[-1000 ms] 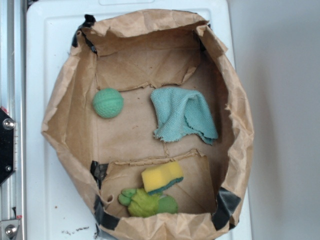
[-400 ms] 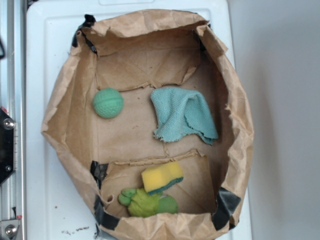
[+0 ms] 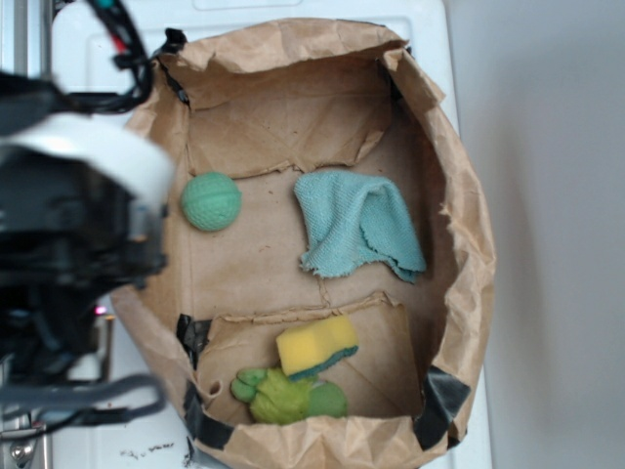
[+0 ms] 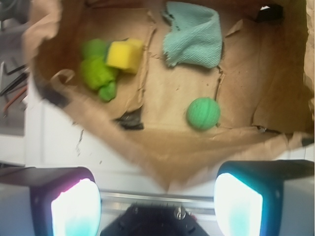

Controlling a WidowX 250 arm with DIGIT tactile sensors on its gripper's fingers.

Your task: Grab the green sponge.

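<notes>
The sponge (image 3: 316, 346) is yellow on top with a green underside. It lies in the near part of a brown paper bag (image 3: 459, 225), resting against a green plush toy (image 3: 283, 396). In the wrist view the sponge (image 4: 125, 54) is at the upper left. My gripper (image 4: 157, 201) is open and empty, its two fingers wide apart. It hovers outside the bag's left rim, well away from the sponge. In the exterior view my arm (image 3: 73, 215) is a blurred black and white mass at the left.
A green ball (image 3: 210, 201) lies in the bag's left middle and a teal cloth (image 3: 356, 223) in its centre. The bag sits on a white board (image 3: 88, 59). A metal rail (image 3: 20, 59) runs along the left edge.
My arm was out of the exterior view before and has swung in from the left, now covering the bag's left rim. Nothing in the bag has moved.
</notes>
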